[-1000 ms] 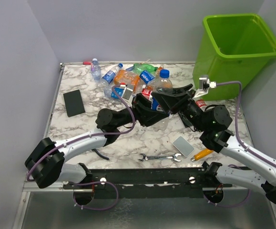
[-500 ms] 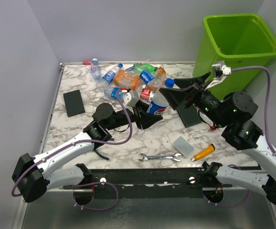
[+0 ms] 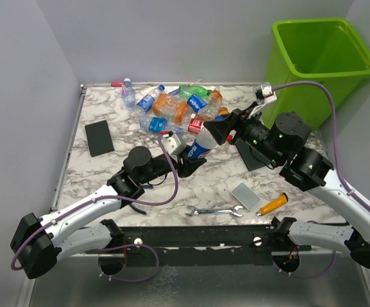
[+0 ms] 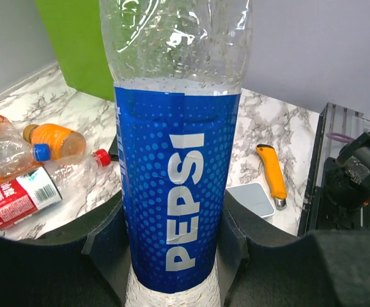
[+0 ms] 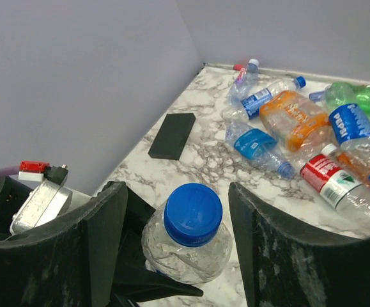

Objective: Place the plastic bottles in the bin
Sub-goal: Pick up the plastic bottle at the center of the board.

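Observation:
A clear Pepsi bottle [image 3: 199, 147] with a blue label [image 4: 175, 192] and blue cap [image 5: 193, 214] is held up off the marble table, tilted toward the right arm. My left gripper [image 3: 186, 160] is shut on its lower body, both pads pressed to the label [image 4: 175, 262]. My right gripper [image 3: 222, 128] is open, one finger on each side of the cap with a gap on both sides [image 5: 177, 204]. Several more plastic bottles [image 3: 178, 105] lie heaped at the back of the table [image 5: 293, 118]. The lime-green bin [image 3: 319, 64] stands at the back right, off the table corner.
A black slab [image 3: 99, 138] lies at the left, another dark slab [image 3: 256, 158] under the right arm. Near the front edge are a grey slab [image 3: 245, 196], a wrench [image 3: 213, 211] and an orange-handled tool [image 3: 272, 204]. A red-handled tool [image 3: 117, 84] sits at the back left corner.
The left gripper lowered the Pepsi bottle and drew it to the left. The right gripper opened wide, swung right, then returned and narrowed around the cap.

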{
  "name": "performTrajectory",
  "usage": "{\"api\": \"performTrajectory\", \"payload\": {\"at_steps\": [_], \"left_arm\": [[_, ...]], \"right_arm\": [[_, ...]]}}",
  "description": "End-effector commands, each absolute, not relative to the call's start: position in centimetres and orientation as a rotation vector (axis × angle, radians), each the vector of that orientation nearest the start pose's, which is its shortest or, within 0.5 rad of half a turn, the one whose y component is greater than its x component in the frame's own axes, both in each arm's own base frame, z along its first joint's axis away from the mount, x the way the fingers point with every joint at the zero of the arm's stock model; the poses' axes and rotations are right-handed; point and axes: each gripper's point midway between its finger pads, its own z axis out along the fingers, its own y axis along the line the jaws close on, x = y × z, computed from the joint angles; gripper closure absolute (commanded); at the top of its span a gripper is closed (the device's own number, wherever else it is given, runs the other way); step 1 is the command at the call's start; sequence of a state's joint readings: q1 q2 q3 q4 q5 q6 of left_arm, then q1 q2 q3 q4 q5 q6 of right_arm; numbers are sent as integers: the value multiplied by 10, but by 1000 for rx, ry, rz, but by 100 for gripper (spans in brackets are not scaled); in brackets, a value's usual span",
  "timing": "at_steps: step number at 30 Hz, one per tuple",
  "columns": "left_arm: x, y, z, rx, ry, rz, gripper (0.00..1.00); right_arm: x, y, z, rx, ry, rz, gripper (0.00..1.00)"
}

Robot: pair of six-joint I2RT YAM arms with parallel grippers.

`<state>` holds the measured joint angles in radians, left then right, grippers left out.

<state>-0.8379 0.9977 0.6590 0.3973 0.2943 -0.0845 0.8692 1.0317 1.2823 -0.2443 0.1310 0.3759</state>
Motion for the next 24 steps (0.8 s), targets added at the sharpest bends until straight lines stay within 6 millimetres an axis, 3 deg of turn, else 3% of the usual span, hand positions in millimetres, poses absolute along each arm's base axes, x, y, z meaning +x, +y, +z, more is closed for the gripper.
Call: {"api": "performTrajectory", "payload": {"at_steps": [1, 8, 10, 12, 13, 15, 19, 24], "left_arm": [[208, -304, 291, 780, 1335, -933, 79], [204, -302, 293, 770, 1317, -946, 74], [205, -301, 294, 758, 1313, -944, 61], [208, -298, 293, 724, 1322, -931, 15], [212, -294, 294, 689, 1331, -915, 3], [220, -285, 295, 616, 1345, -871, 1], [234, -262, 301, 484, 1341, -778, 1], [251, -229, 306, 320, 1348, -636, 1]], "right_arm": [[243, 267, 411, -247, 1638, 851, 38], [246, 269, 413, -218, 1613, 879, 66], [245, 272, 414, -227, 1613, 888, 76], [244, 270, 418, -228, 1602, 886, 93], [243, 266, 422, -222, 1590, 877, 99], [243, 252, 440, -206, 1551, 832, 100], [252, 195, 504, -91, 1451, 591, 100], [257, 86, 598, 253, 1210, 173, 100]]}}
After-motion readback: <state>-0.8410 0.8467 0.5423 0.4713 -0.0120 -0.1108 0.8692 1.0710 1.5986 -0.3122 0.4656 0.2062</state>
